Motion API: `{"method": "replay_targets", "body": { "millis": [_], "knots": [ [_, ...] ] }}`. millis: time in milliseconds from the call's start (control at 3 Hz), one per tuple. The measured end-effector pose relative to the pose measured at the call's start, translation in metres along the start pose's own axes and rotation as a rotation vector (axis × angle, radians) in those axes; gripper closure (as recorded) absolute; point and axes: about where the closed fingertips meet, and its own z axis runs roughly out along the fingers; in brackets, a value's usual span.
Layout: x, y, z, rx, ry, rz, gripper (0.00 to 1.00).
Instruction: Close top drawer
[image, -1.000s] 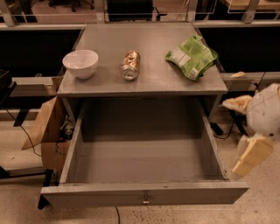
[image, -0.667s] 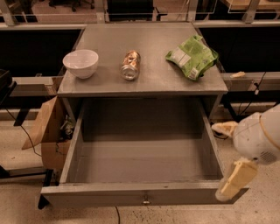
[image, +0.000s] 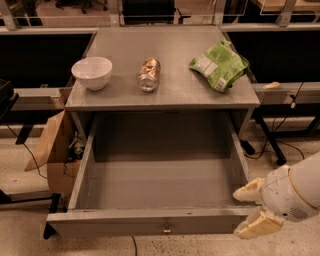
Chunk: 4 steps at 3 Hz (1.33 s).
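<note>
Beside the top drawer (image: 150, 223) front, the end effector (image: 253, 209), fingers (image: 257, 226) apart, lower than before.

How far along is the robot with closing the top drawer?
Done: only the approach. The gripper sits at the right front corner of the top drawer, fingers apart. In hand: apparently lining up to push the front panel. Left: the whole closing, since the drawer stands pulled fully out from under the tabletop.

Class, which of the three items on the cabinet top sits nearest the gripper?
The green snack bag, at the right end, unlike the bowl and can; the gripper is at the open top drawer's front right corner.
</note>
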Motion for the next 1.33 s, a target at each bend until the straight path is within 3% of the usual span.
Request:
{"method": "replay_targets", "body": {
  "millis": [667,1000,1333],
  "knots": [
    [0.012,0.011,0.05,-0.065,-0.006,0.052,0.86],
    [0.007,0.008,0.074,-0.081,-0.016,0.06,1.0],
    [0.002,0.002,0.089,-0.088,-0.023,0.064,0.81]
  ]
}}
